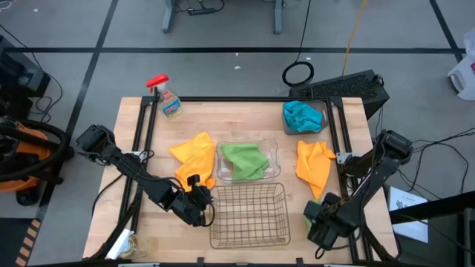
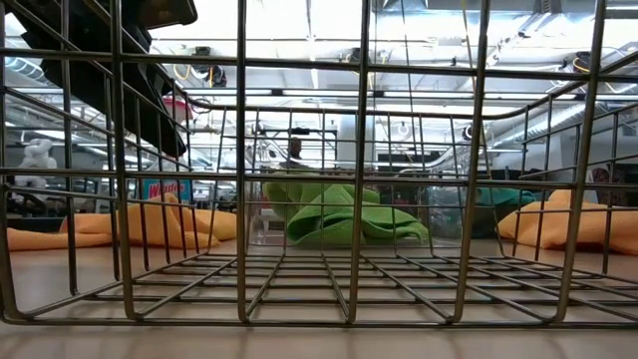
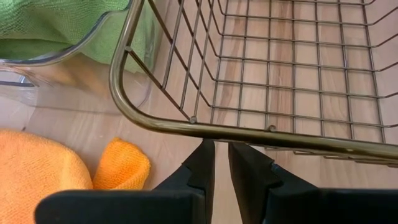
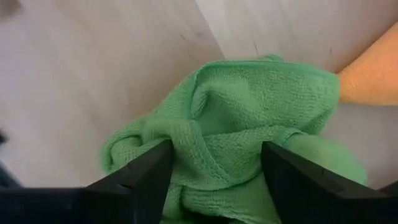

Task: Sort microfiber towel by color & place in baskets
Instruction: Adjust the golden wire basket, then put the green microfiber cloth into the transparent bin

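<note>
A lime green towel (image 4: pixel 249 106) lies bunched on the table near the right front corner, beside an orange towel (image 1: pixel 315 165). My right gripper (image 4: pixel 216 149) is open over it and points down (image 1: pixel 318 215). A second green towel (image 1: pixel 243 160) fills the clear basket (image 1: pixel 276 152). A teal towel (image 1: pixel 300 116) sits in the brown-tinted basket (image 1: pixel 322 113). Another orange towel (image 1: pixel 193 157) lies left of the clear basket. My left gripper (image 3: pixel 221 152) is shut but for a narrow slit. It stands just short of the copper wire basket's left rim (image 3: pixel 186 121). My right gripper stands over the bunched middle of the green towel (image 4: pixel 217 162), coming from above. The cloth lies below both open fingers (image 4: pixel 149 174). The towel rests on the table, a fold (image 4: pixel 205 99) raised below the fingers.
A spray bottle with a red trigger (image 1: pixel 168 100) stands at the far left corner. The wire basket (image 1: pixel 249 215) sits at the near middle with nothing in it. A dark frame rail (image 1: pixel 338 141) runs along the table's right side.
</note>
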`<state>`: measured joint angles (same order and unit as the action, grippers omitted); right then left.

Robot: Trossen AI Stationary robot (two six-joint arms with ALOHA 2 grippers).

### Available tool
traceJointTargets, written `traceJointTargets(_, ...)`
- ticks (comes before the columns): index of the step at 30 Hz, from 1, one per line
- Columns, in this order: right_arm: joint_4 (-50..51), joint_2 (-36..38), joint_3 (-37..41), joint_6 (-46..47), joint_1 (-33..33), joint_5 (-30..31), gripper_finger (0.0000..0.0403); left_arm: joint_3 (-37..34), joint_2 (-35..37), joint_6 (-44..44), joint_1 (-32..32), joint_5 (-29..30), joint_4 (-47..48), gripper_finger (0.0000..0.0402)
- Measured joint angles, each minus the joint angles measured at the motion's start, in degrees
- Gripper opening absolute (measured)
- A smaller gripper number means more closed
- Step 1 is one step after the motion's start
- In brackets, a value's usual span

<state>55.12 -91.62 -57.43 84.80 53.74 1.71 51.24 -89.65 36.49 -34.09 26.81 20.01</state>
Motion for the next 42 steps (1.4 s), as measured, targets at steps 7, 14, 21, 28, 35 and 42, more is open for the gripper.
traceJointTargets(7, -1.9, -5.7, 0.0, -2.2, 0.0, -2.1, 0.0148, 0.0, 0.0, -1.0, 0.0, 0.2, 0.0, 0.0054)
traceJointTargets(14, -6.7, -9.1, -0.1, -5.6, -0.8, -2.1, 0.0015, 0.0, 0.0, -1.0, 0.0, -0.2, 0.1, 0.0054)
traceJointTargets(21, -5.5, -2.9, -0.8, -3.5, 0.2, 3.1, 0.0006, 0.0, 0.1, 0.0, -0.2, -12.2, 4.0, 0.0054)
traceJointTargets(28, 8.0, 3.7, -9.5, -2.8, 2.4, 14.3, 0.0003, 0.0, 0.3, 0.6, -1.5, -13.4, 4.8, 0.0054)
traceJointTargets(35, 32.8, 3.9, -24.6, -2.1, 2.6, 23.1, 0.0001, 0.0, 1.7, 0.6, -2.1, -10.5, 5.4, 0.0054)
traceJointTargets(42, 35.1, 6.2, -33.7, -13.2, 0.3, 44.4, 0.0001, 0.0, 4.2, 0.4, -2.8, -4.0, 9.2, 0.0054)
